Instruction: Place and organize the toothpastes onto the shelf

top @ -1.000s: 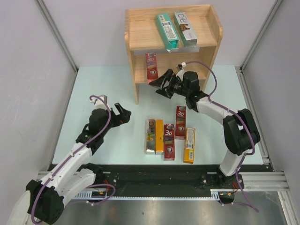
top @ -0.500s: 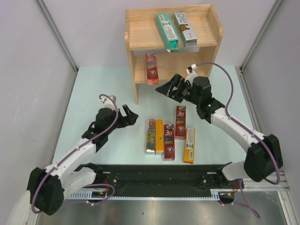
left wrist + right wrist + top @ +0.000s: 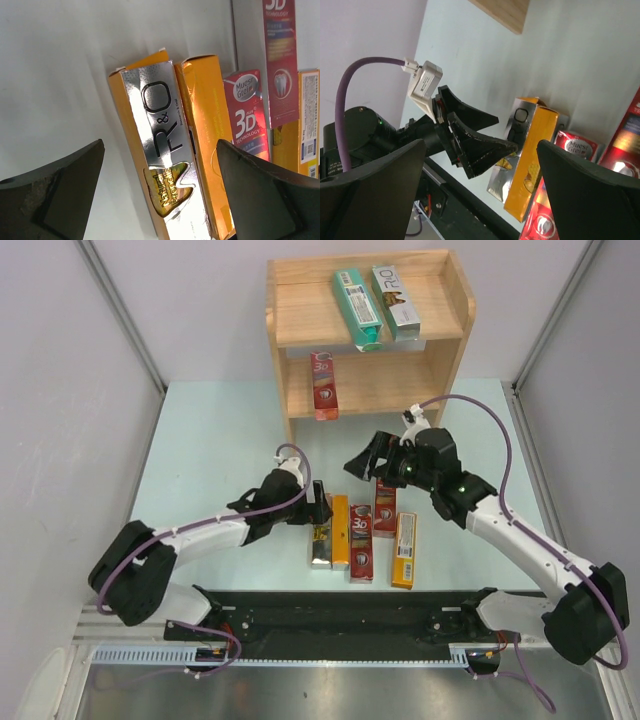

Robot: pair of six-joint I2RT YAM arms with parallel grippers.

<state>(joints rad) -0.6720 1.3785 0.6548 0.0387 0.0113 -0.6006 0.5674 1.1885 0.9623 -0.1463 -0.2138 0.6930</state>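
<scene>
The left gripper (image 3: 318, 502) is held wide open and empty over the silver R&O carton (image 3: 161, 131), leftmost of five laid on the tabletop (image 3: 215, 430). The right gripper (image 3: 366, 462) is spread open, nothing held, between these and the shelf (image 3: 300, 320), where three cartons (image 3: 357, 305) are seen.

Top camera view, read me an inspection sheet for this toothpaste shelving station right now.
Surface: pale table, five cartons on it.
Job's things: shelf holds teal carton and silver carton on top, red carton below; R&O carton, orange carton, near 3D carton, far 3D carton, yellow carton lie on the table.
Clutter: nothing seen.
Grippers: left gripper open over the R&O carton; right gripper open, empty.
Cables: left cable, right cable, purple, along the arms.
Surroundings: grey walls, black rail.
</scene>
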